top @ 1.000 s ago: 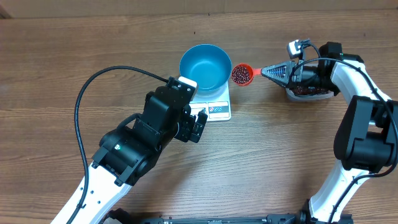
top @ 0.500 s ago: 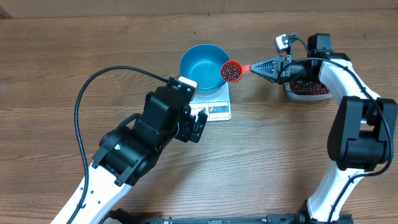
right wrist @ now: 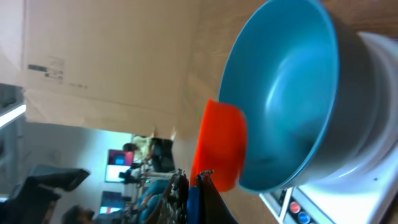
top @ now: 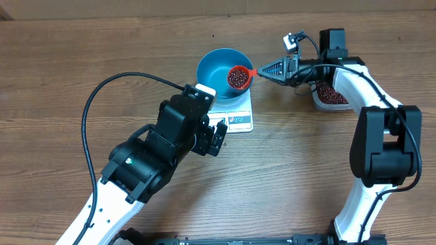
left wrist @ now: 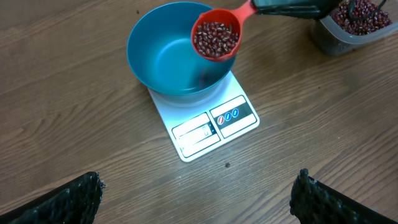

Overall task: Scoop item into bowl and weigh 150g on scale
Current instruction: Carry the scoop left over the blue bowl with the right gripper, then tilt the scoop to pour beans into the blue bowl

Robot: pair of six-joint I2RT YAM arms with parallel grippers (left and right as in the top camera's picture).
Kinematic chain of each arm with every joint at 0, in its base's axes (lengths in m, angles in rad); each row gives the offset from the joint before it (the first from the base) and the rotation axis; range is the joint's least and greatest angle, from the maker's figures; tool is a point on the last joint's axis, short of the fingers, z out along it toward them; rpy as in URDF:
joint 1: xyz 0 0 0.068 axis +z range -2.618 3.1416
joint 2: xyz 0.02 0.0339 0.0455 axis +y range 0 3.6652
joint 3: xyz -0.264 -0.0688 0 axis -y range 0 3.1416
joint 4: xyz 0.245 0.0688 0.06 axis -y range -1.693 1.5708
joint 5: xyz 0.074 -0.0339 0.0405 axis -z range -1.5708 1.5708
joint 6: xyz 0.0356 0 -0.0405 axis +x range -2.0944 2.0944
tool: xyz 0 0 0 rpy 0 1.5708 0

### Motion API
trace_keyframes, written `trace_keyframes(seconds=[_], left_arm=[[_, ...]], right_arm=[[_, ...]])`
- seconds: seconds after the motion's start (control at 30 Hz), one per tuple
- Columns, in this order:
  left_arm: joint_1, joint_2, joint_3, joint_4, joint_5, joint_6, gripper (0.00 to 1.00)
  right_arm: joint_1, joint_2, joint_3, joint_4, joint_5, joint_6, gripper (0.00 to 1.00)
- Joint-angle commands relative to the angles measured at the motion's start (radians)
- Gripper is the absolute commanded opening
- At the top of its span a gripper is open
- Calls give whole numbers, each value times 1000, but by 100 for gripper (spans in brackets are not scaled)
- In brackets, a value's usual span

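left arm (top: 139, 167) angles in from lower left, my left gripper (top: 219, 137) spread wide. right arm (top: 381, 139) stretches leftward, my right gripper (top: 268, 70) clamped on a red plastic scoop (top: 253, 72).

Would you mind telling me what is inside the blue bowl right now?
The bowl looks bare inside; the beans sit in the red scoop above it. The scoop hides part of its floor.

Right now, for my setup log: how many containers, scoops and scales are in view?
Containers: 2 (blue bowl, clear tub)
Scoops: 1 (red scoop)
Scales: 1 (white scale)
Total: 4
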Motion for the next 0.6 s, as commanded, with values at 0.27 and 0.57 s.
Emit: trace_keyframes(seconds=[0.27,0.57], left_arm=[[5,-18,0,0,-6,-7,100],[5,-18,0,0,-6,-7,100]], right_arm=[[64,3,1,164,220,15,4],[89,3,1,201,231,-318,4]])
